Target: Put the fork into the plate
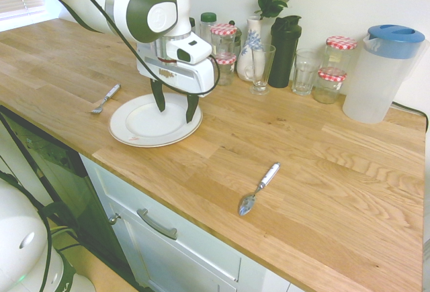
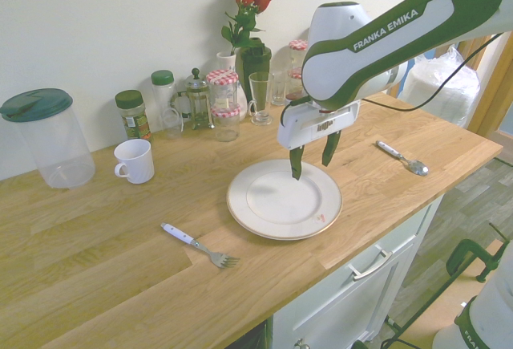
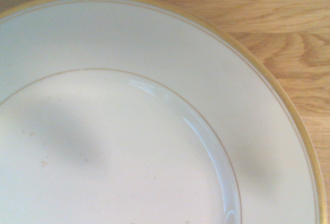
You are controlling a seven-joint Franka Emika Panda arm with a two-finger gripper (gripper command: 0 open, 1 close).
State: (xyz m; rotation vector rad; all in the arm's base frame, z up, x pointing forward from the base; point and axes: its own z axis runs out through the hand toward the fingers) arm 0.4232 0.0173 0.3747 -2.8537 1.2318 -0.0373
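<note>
The fork (image 1: 105,99) lies flat on the wooden counter, a short way to one side of the plate (image 1: 134,137); its pale handle and silver tines also show in the second exterior view (image 2: 200,246). The round cream plate (image 2: 248,222) is empty. My gripper (image 1: 175,113) hangs just above the plate's far half, open, with nothing between its fingers (image 2: 312,168). The wrist view is filled by the plate (image 3: 247,105) with its thin gold rim line and bare wood beyond.
A white-handled spoon (image 1: 259,188) lies on the counter on the plate's other side. Along the wall stand jars (image 1: 224,40), glasses (image 1: 262,67), a vase with roses (image 1: 252,54), a dark bottle (image 1: 285,50), a white mug (image 2: 134,161) and a blue-lidded jug (image 1: 379,70).
</note>
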